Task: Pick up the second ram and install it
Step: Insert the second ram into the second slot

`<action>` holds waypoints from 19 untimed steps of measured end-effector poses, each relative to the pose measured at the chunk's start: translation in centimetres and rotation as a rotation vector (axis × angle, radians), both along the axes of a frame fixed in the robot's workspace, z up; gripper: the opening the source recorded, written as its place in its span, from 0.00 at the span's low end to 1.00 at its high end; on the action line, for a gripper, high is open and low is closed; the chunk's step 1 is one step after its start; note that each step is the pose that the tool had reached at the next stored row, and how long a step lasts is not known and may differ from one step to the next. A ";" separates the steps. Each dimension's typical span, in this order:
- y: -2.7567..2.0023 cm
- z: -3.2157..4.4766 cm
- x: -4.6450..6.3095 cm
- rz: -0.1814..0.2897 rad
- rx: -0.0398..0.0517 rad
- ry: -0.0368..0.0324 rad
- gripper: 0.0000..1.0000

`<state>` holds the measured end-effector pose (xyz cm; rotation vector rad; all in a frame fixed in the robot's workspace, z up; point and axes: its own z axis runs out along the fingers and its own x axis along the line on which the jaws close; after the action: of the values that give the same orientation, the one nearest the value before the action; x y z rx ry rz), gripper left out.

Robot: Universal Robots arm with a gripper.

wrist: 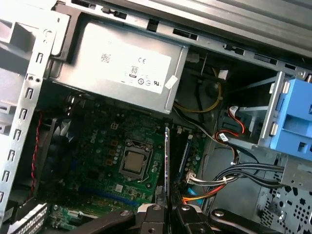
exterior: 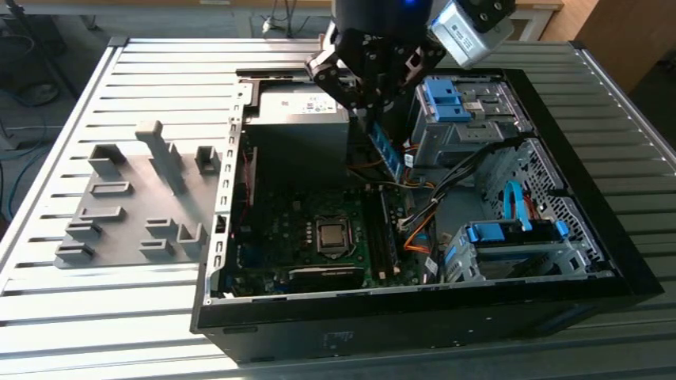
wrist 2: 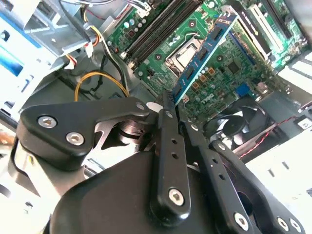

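My gripper [exterior: 372,111] grasps the second ram [exterior: 388,152], hanging above the motherboard [exterior: 306,237] inside the open computer case [exterior: 591,237].

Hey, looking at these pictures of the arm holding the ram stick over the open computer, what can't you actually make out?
- The top of the second ram: hidden by the gripper in the exterior view.
- The ram's sticker: edge-on in the first wrist view.
- The arm: cut off by the exterior view's top edge.
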<state>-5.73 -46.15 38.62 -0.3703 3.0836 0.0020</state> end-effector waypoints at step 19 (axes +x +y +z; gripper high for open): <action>0.10 -0.45 0.5 -0.189 -0.0004 0.0048 0.14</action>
<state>-5.19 -46.06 38.17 -0.0776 3.1096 -0.0030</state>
